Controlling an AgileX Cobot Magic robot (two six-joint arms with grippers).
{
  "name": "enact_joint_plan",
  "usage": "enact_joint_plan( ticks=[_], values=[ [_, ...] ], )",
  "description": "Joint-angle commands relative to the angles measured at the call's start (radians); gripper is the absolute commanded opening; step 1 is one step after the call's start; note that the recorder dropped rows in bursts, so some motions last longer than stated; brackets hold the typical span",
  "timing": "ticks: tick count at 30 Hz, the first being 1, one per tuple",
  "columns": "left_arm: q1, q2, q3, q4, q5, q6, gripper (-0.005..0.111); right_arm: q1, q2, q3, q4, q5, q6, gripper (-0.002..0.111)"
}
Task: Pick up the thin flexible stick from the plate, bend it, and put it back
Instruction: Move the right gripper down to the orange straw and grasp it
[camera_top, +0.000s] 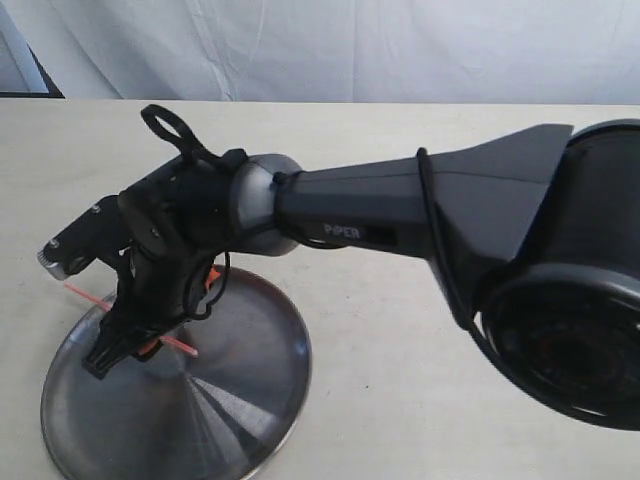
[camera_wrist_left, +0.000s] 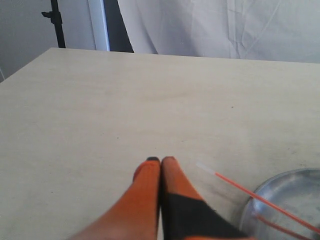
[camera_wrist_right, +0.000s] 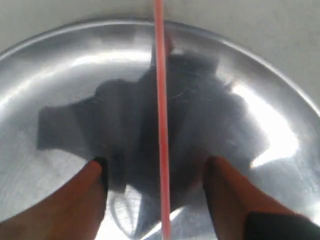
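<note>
Right up against the exterior lens, the right arm (camera_top: 420, 210) fills the frame, its dark bulk sweeping from the right edge across the middle to the left. At its end the right gripper (camera_wrist_right: 156, 167) hangs over the plate (camera_top: 230, 400), and here the exterior view lets us down: black wrist hardware hides the jaws. The right wrist view settles it. The two orange fingers (camera_wrist_right: 92, 192) stand well apart, and the thin flexible stick (camera_wrist_right: 161, 115) runs straight down the gap between them, touching neither. So that gripper is wide and holds nothing. Its dark reflection spreads over the shiny steel below.

Where's the stick? Across the plate, with one end past the rim. The exterior view shows a red line poking out beyond the plate's left side over the counter (camera_top: 400, 400). The left wrist view adds what that one cannot: a pale translucent tip out over the pale counter, and the red strand mirrored in the plate. Whether it rests on the rim or sits just above it, I cannot tell.

The left gripper (camera_wrist_left: 160, 161) shows only in its own wrist view: orange fingertips pressed together, nothing between them, above the counter near the plate's edge. Farther back, the counter stretches to a white cloth (camera_wrist_left: 215, 25) and a black stand (camera_wrist_left: 57, 22) in the corner.
</note>
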Motion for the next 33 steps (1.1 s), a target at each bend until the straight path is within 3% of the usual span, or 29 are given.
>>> enact_joint_plan(
  ticks=[1, 5, 7, 9, 10, 33],
  values=[
    [0.001, -0.006, 0.002, 0.000, -0.014, 0.001, 0.000, 0.000, 0.034, -0.005, -0.033, -0.008, -0.008, 0.055],
    [0.001, -0.006, 0.002, 0.000, -0.014, 0.001, 0.000, 0.000, 0.065, -0.005, -0.047, 0.001, -0.008, 0.049],
    [0.001, -0.006, 0.002, 0.000, -0.014, 0.001, 0.000, 0.000, 0.073, -0.005, -0.047, 0.009, -0.008, 0.031],
    [0.001, -0.006, 0.002, 0.000, -0.014, 0.001, 0.000, 0.000, 0.075, -0.005, -0.048, 0.021, -0.008, 0.006],
    [0.001, -0.006, 0.002, 0.000, -0.014, 0.001, 0.000, 0.000, 0.075, -0.005, -0.048, 0.026, -0.010, 0.000],
    [0.001, -0.017, 0.002, 0.000, -0.016, 0.001, 0.000, -0.002, -0.184, -0.005, -0.079, 0.153, -0.011, -0.001]
  ],
)
